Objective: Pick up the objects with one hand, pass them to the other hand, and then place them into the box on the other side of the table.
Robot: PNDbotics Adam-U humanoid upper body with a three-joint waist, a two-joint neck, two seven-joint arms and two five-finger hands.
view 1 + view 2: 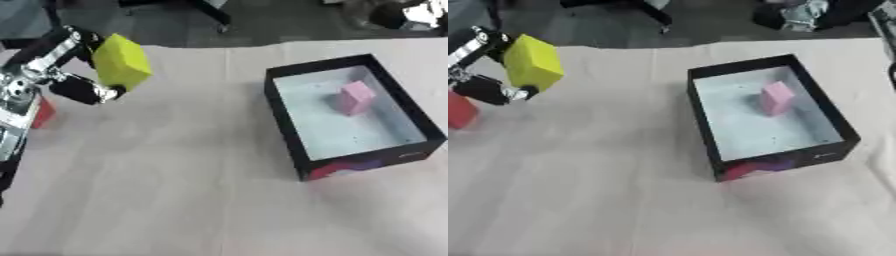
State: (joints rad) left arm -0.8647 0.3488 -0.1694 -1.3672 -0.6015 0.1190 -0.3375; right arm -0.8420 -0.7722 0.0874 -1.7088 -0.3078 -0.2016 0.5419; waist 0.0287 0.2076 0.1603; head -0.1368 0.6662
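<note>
I'm holding the yellow block (121, 61) in my left hand (74, 75), fingers and thumb pinching it, well left of the black box (297, 145). Pink block (356, 97) is sitting inside the box, toward its far end. Red block (460, 111) is lying on the table (175, 190), far left of the box.

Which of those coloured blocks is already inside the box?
The pink block, standing in the black box. The yellow block is held in the left hand; the red block sits on the table.
</note>
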